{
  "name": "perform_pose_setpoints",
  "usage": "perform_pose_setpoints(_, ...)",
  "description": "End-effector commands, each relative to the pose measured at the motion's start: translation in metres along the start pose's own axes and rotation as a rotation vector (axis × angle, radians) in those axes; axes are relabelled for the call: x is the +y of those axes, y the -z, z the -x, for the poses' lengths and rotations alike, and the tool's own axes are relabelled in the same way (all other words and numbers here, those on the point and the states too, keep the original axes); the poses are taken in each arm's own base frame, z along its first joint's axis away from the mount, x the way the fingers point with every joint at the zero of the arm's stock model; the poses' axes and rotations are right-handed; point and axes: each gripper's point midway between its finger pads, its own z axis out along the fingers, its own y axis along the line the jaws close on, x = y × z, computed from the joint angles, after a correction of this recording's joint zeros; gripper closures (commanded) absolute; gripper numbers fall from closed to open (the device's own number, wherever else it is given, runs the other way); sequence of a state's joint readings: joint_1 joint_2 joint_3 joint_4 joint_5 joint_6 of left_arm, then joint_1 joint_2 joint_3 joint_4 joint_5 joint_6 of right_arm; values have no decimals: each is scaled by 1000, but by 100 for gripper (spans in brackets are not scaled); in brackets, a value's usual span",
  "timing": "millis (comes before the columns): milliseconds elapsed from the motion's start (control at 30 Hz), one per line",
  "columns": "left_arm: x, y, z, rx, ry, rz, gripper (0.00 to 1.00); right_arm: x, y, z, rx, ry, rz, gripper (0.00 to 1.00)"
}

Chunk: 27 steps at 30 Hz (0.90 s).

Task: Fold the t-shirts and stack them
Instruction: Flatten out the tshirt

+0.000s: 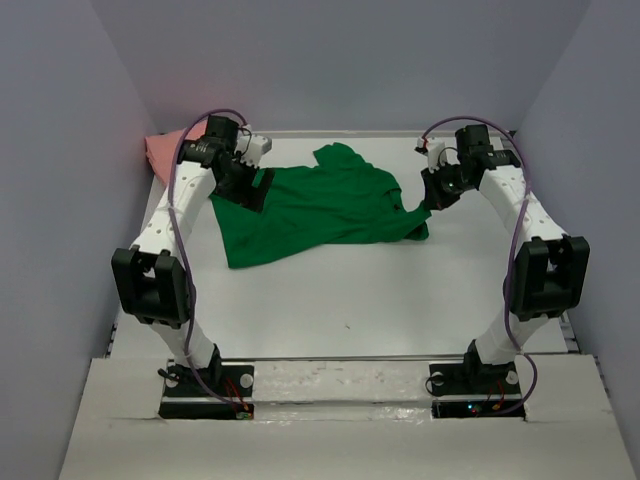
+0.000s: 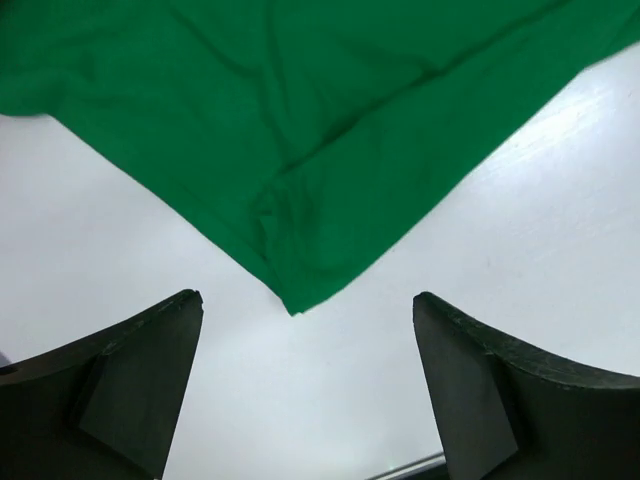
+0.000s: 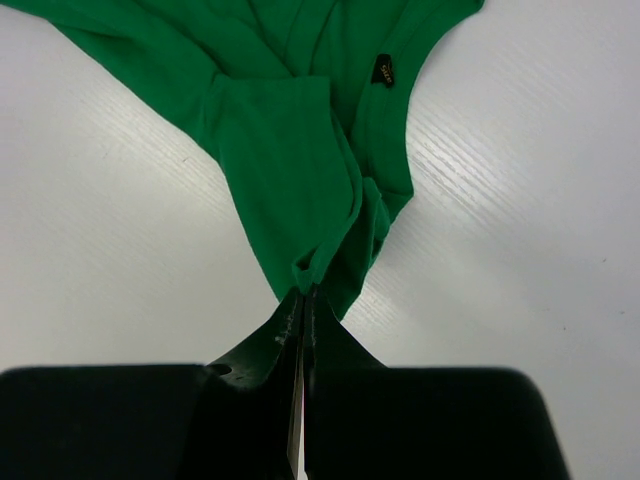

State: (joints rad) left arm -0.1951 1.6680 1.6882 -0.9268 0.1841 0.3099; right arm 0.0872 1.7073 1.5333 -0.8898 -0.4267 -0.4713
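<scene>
1. Top external view: green t-shirt [image 1: 320,205], rumpled, by the surface's [image 1: 350,300] far edge; spreading step.
2. Right gripper [image 3: 303,292] clamped on its cloth; left gripper [image 1: 258,190] apart, over a corner [image 2: 292,296].
3. Next, likely: clamp that corner.

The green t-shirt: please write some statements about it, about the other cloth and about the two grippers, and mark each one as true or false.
1. The right gripper is shut on a bunched part of the green t-shirt. True.
2. The left gripper is shut on a corner of the green t-shirt. False: its jaws stand wide open, and the corner lies loose on the table near the fingertips.
3. The green t-shirt is folded into a neat square. False: it lies spread out and wrinkled, not folded.
4. A pink t-shirt lies at the far left corner of the table, beside the left arm. True.
</scene>
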Motion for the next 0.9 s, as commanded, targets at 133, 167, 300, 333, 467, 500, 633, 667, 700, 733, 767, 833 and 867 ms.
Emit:
perform_pose_setpoints(133,-13,-42,-64,201,-56,-96,4,15,18,10,-56,34,14,100)
perform_pose_setpoints(167,-12,-48,-69,219,-54,-93,4,15,17,9,-52,32,16,100)
perform_pose_setpoints(300,-10,-63,-68,208,-56,-93,4,15,15,4,-38,31,16,100)
perform_pose_setpoints(333,-9,-66,-69,211,-54,-93,4,15,16,3,-38,31,16,100)
perform_pose_setpoints(467,-10,-80,-74,228,-55,-109,4,16,15,0,-31,28,17,100)
perform_pose_setpoints(500,-10,-84,-75,230,-58,-110,4,16,15,0,-32,28,15,100)
perform_pose_setpoints(633,-8,-93,-79,233,-63,-104,4,16,16,-1,-26,26,15,100)
perform_pose_setpoints(667,-7,-97,-80,241,-63,-103,4,16,16,0,-27,28,14,100)
perform_pose_setpoints(700,-7,-100,-81,246,-63,-104,4,16,17,0,-24,29,12,100)
perform_pose_setpoints(733,-6,-101,-81,244,-67,-101,4,16,17,-1,-23,28,13,100)
perform_pose_setpoints(767,-6,-104,-83,252,-66,-104,4,16,17,0,-23,27,13,100)
perform_pose_setpoints(833,-5,-108,-82,253,-66,-102,4,16,16,-1,-20,24,14,100)
perform_pose_setpoints(867,-5,-109,-83,254,-66,-104,4,16,16,-1,-20,22,16,100)
